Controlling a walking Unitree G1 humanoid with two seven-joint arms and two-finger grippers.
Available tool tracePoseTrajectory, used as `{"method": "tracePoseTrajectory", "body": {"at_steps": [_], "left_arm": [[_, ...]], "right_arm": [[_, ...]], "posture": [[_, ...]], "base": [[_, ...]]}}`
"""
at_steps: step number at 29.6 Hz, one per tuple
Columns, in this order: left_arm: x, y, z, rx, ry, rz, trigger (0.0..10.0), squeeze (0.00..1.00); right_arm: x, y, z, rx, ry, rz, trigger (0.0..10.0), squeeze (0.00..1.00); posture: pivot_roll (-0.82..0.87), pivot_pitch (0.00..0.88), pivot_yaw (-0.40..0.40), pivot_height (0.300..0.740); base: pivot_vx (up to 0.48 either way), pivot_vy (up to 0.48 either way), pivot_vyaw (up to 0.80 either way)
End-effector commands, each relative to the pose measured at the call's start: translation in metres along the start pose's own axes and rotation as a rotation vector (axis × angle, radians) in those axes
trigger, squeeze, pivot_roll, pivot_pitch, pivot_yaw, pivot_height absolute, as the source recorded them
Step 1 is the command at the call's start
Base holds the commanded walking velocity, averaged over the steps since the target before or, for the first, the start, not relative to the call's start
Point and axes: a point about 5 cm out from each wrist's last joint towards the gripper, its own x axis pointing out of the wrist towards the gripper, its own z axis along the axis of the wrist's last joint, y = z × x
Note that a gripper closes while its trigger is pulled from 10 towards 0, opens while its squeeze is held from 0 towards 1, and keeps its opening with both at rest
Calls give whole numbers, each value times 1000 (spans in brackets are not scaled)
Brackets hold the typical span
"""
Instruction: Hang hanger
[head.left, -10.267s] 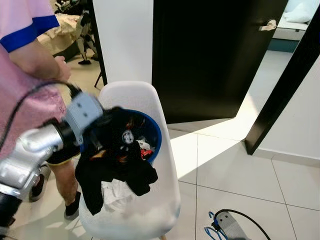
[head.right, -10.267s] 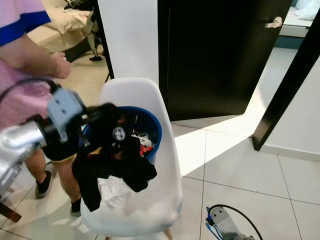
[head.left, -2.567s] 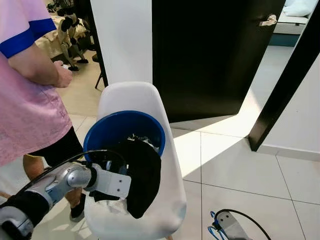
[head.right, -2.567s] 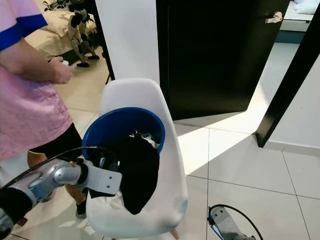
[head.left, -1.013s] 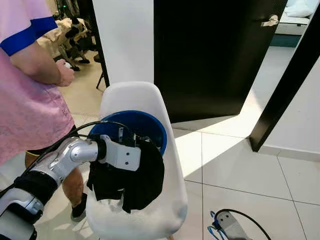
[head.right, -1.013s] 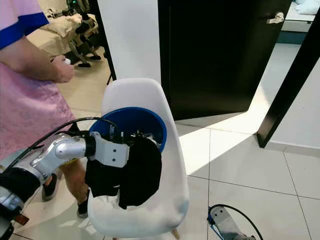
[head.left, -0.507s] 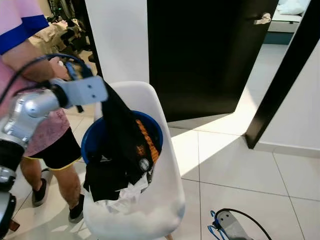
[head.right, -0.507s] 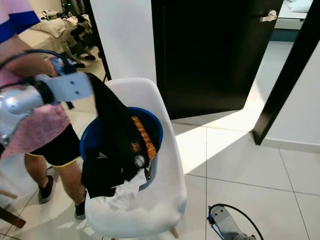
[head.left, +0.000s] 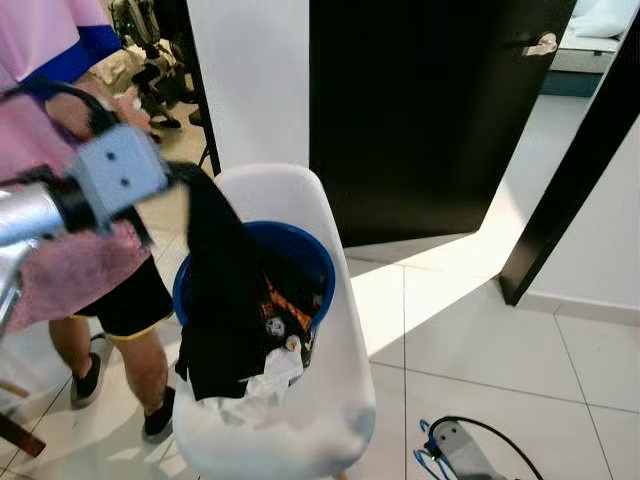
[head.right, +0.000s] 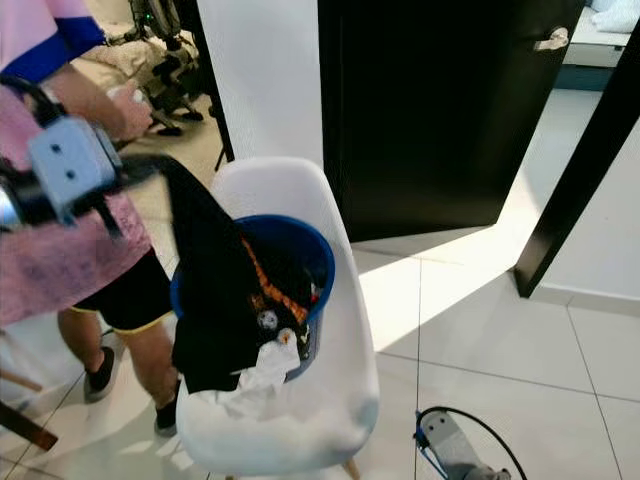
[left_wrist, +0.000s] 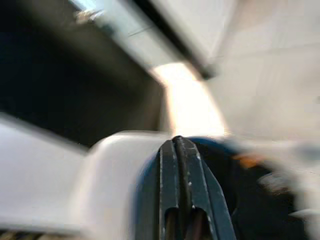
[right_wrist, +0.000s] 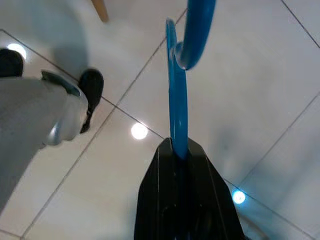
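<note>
Indoors, beside a white chair (head.left: 330, 300) carrying a blue basket (head.left: 310, 252) of laundry. Left pincer (left_wrist: 179, 145) raised above the basket's left rim, fingers pressed together on a black garment (head.left: 225, 290), pulled up taut from the heap and draping over the basket's front edge. Orange trim and a small round badge visible on the cloth; white fabric (head.left: 262, 378) spilling over the front rim onto the seat. Right pincer (right_wrist: 180, 155) low near the tiled floor (head.left: 480, 330), clamped on a blue hanger (right_wrist: 177, 100), its hook curling away from the fingertips, well apart from the chair. Cabled wrist of the right arm seen at the lower edge of the head views. Person in a pink shirt (head.left: 60, 260) and black shorts standing just left of the chair, partly behind the left arm. Black door (head.left: 420, 110) behind the chair, sunlight across the tiles to the right.
</note>
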Motion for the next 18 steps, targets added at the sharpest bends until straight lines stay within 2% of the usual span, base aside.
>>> {"method": "tracePoseTrajectory", "body": {"at_steps": [1,2,3,4,5,7,9,11,14,15,18], "left_arm": [[-2,-4,5,-27,-1,-64,2902,0],[-1,-19,5,-74,6,-162,3373,0],[-2,-32,1,-116,38,-252,2902,0],[-3,-42,-3,-153,69,-316,3294,0],[-5,-49,-7,-184,102,-366,3294,0],[-6,-52,-9,-206,121,-389,3294,0],[-7,-51,-18,-209,176,-343,3843,0],[-7,-40,-32,-199,255,-227,4196,0],[-8,-35,-37,-189,288,-185,4196,0],[-10,-26,-49,-176,356,-90,3843,0],[-12,-20,-57,-168,402,-28,3843,0]], "right_arm": [[0,3,-2,-9,10,9,10000,0],[0,3,-2,-7,9,9,10000,0],[0,4,-2,-5,9,9,10000,0],[1,4,-2,-4,9,9,10000,0],[1,4,-2,-3,9,9,10000,0],[1,4,-2,-3,9,9,10000,0],[1,4,-3,-3,9,10,10000,0],[0,4,-3,-3,10,11,10000,0],[0,4,-3,-4,10,11,10000,0],[0,4,-3,-4,10,11,10000,0],[0,4,-3,-5,10,11,10000,0]], "posture": [[-47,44,6,740],[-50,43,9,740],[-49,41,10,740],[-48,41,11,740],[-48,41,11,740],[-49,40,12,740],[-49,38,13,740],[-49,38,13,740],[-49,38,13,740],[-49,38,13,740],[-49,38,13,740]], "base": [[0,0,0],[0,0,0],[0,0,0],[0,0,0],[0,0,0],[0,0,0],[0,0,0],[0,0,0],[0,0,0],[0,0,0],[0,0,0]]}}
